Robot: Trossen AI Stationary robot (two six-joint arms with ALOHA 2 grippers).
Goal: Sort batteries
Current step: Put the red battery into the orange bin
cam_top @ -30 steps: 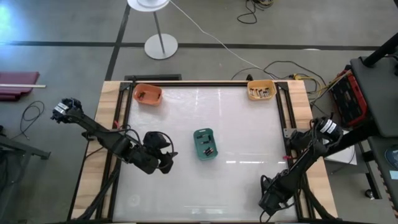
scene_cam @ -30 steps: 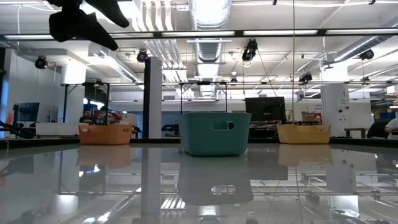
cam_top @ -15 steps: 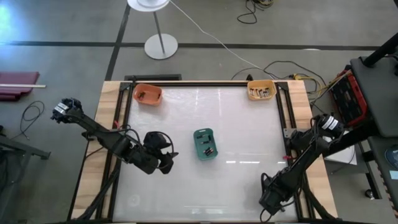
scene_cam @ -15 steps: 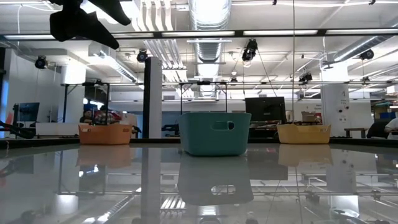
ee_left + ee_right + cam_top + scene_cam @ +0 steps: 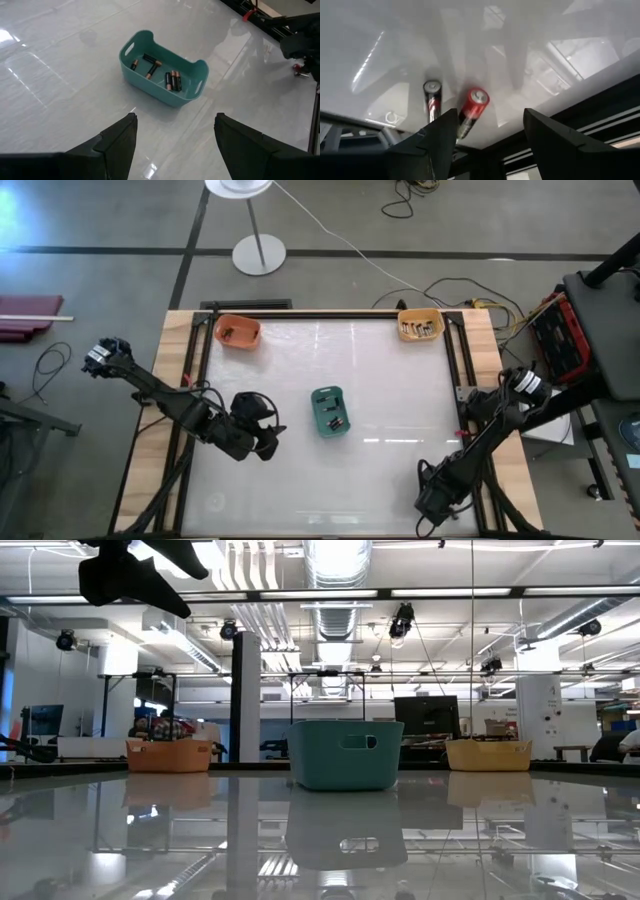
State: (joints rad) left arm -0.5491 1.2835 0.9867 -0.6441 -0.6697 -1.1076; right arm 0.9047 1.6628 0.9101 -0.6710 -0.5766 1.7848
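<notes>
Jaws of left gripper (image 5: 172, 137) and right gripper (image 5: 487, 132) spread wide, empty; batteries (image 5: 172, 80) in teal bin (image 5: 200, 75)

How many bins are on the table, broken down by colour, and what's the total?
Orange bin: 1
Teal bin: 1
Yellow bin: 1
Total: 3 bins
</notes>
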